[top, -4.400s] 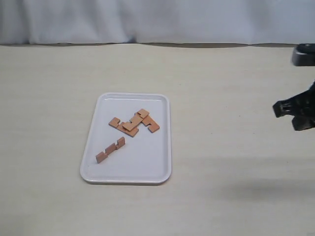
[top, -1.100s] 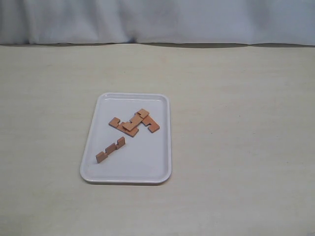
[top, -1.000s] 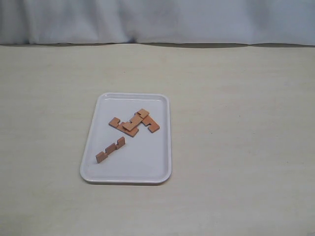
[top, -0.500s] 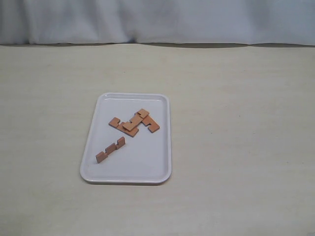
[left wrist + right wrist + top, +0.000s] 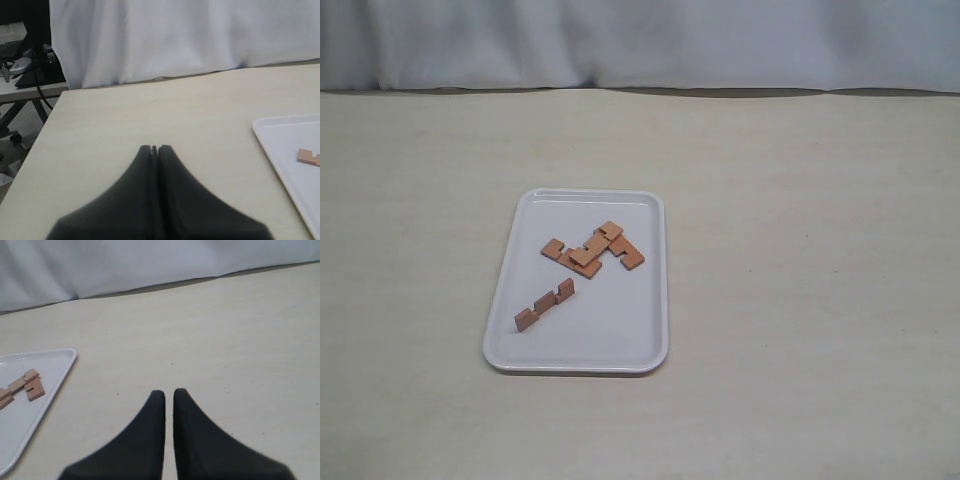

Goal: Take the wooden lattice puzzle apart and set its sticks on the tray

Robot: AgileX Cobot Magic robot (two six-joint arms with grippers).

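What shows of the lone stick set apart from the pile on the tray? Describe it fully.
The lone stick is a short, flat, reddish-brown wooden slat with square notches in its upward edge. It seems to stand on edge, diagonally, on the white tray, near its left rim in the exterior view. It touches only the tray, clear of the pile.

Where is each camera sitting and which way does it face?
Exterior view: raised, looks down over the table to the white curtain; tray with sticks left of centre; no arm shows.
Left wrist view: low over the table, past the left gripper toward the curtain.
Right wrist view: low, past the right gripper toward the curtain.
Shared: both wrist views catch a tray corner and part of the sticks.
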